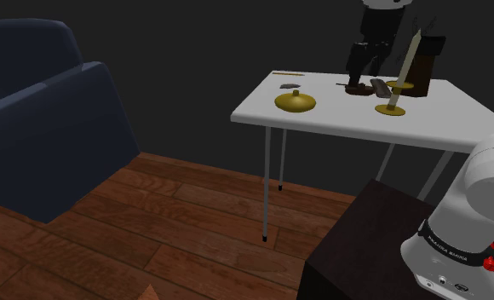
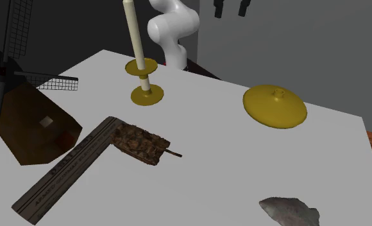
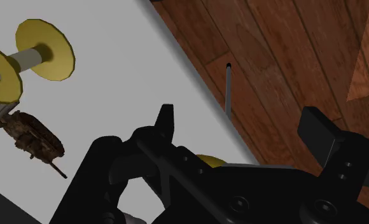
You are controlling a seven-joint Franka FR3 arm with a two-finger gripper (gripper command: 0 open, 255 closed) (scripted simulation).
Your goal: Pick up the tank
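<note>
Black two-finger gripper is hovering above the edge of the white table, its fingers standing wide apart and clasping nothing | small brown camouflaged tank is lying on the tabletop, apart from the gripper | tank is resting just beside a dark flat bar, near a brass candlestick

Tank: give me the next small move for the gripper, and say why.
Probably slide the gripper sideways over the table until the tank sits between the fingers. In the wrist view the fingers stand open, but they hang above the table's edge and the floor. The tank lies well off to one side, near the candlestick, so lowering now would likely miss it.
</note>
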